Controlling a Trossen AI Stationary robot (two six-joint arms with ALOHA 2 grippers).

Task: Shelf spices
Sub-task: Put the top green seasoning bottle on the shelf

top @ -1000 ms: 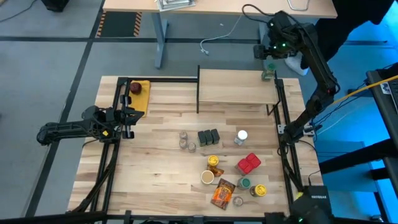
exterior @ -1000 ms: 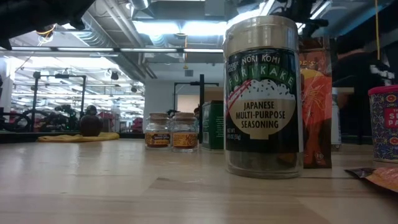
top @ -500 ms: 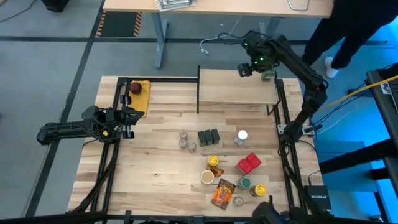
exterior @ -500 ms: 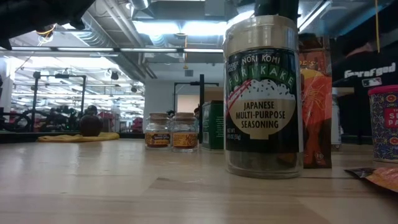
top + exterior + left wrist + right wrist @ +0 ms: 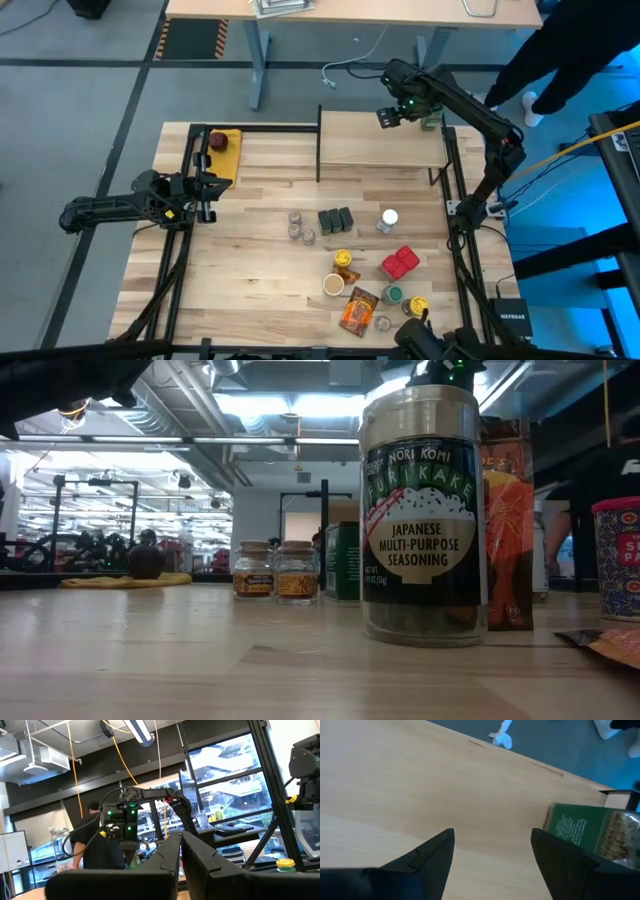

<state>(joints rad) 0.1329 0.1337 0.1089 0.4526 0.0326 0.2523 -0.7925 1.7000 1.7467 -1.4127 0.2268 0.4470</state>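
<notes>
The shelf (image 5: 370,145) is a pale board on a black frame at the table's far side. One green-labelled spice jar (image 5: 432,121) sits on its far right corner. My right gripper (image 5: 392,114) hovers open over the board (image 5: 420,785), just left of that jar (image 5: 590,832), with nothing between its fingers. The other spices stand on the tabletop: three small jars (image 5: 297,226), dark tins (image 5: 336,221), a white-lidded jar (image 5: 389,218), red boxes (image 5: 400,263) and an orange packet (image 5: 358,310). My left gripper (image 5: 207,187) waits shut at the table's left (image 5: 180,836).
A dark red round thing on a yellow pad (image 5: 220,142) lies at the far left corner. The tall furikake jar (image 5: 422,515) stands close to the low camera. A person (image 5: 570,50) stands beyond the table's far right corner. Bare board lies left of my right gripper.
My right gripper has come down and toward the table's left, from beyond the shelf's far right corner to above the board, tipping more downward. It stays open. The jar on the shelf corner has stayed where it was.
</notes>
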